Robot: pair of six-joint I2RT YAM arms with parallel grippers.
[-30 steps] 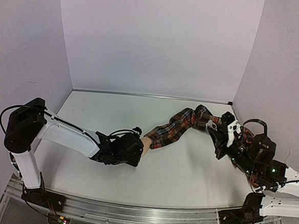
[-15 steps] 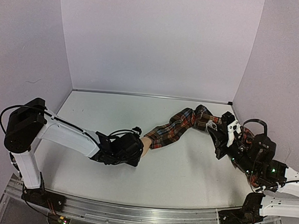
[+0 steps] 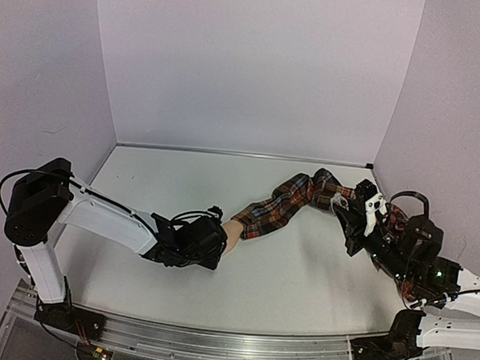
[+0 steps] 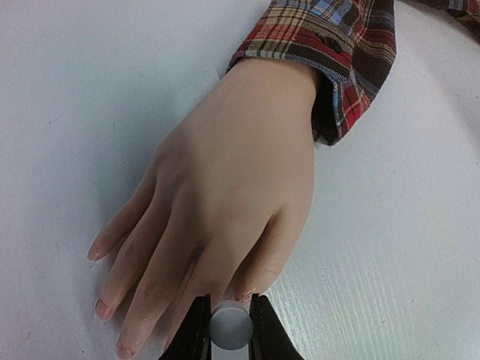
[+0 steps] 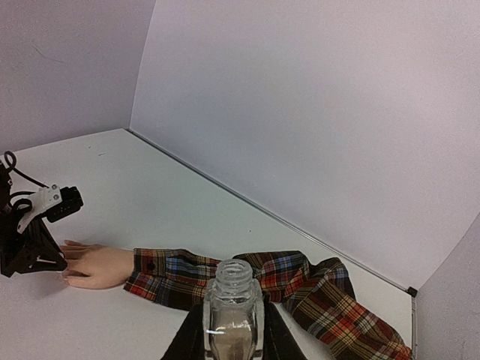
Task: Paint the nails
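Your left gripper is clenched on a small round white cap, seen end-on; any brush beneath it is hidden. The cap sits right at the fingertips of the mannequin hand, which lies palm-down on the table at the end of the plaid sleeve. The nails show no obvious colour, so you seem to be at the start of painting. Your right gripper grasps an open clear bottle, upright and well apart from the hand. The next move calls for lowering the tip onto one nail and stroking lightly along it.
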